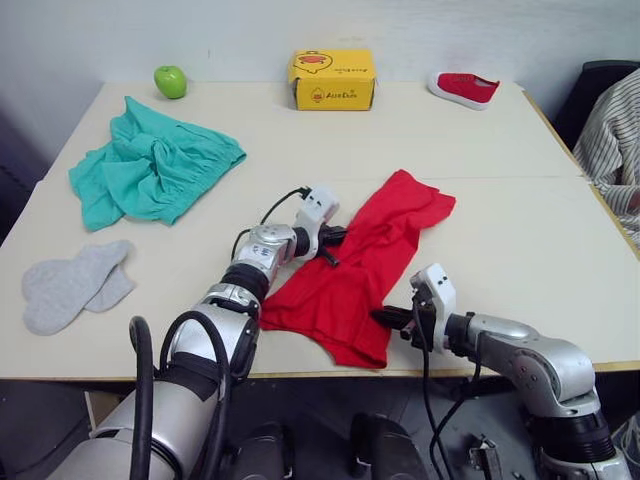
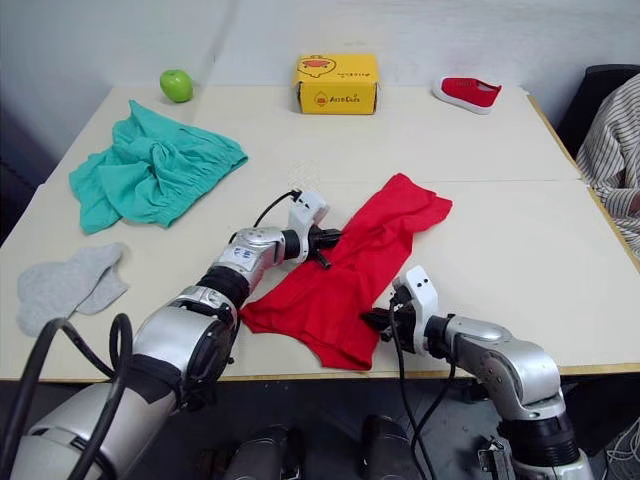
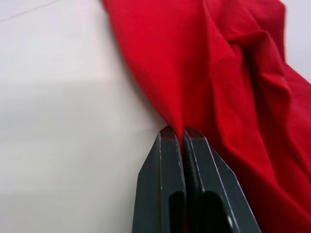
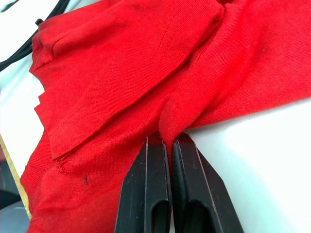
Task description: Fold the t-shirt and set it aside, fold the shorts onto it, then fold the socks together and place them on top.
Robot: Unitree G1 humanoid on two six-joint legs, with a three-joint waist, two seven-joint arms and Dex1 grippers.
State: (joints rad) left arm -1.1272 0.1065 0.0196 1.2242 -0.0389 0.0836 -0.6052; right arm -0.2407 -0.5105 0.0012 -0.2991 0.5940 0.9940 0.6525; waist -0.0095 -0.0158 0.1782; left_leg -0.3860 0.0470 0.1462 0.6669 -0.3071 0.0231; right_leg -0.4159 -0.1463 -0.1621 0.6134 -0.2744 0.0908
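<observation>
The t-shirt [image 1: 365,260] was seen lying crumpled and partly folded lengthwise near the front middle of the pale counter [image 1: 500,250], stretched diagonally from the near edge toward the far right. The left gripper [image 1: 333,243] was positioned at the shirt's left edge; in the left wrist view its fingers [image 3: 167,170] were pressed together with a thin fold of the red cloth pinched between their tips. The right gripper [image 1: 390,318] was placed at the shirt's near right edge, close to the counter's front; in the right wrist view its fingers [image 4: 187,179] were likewise closed on a raised pleat of the red cloth.

The shorts [image 1: 150,165] were left bunched in a heap on the far left part of the counter, well apart from the shirt. The socks [image 1: 70,283] were laid flat and overlapping each other near the front left corner, nearer than the shorts.

Along the far edge, a green apple [image 1: 170,81] was set beyond the shorts, a yellow box [image 1: 332,79] was placed near the middle, and a small red shoe [image 1: 464,88] was positioned to the right. A person's striped sleeve [image 1: 612,140] was visible at the right side of the counter.
</observation>
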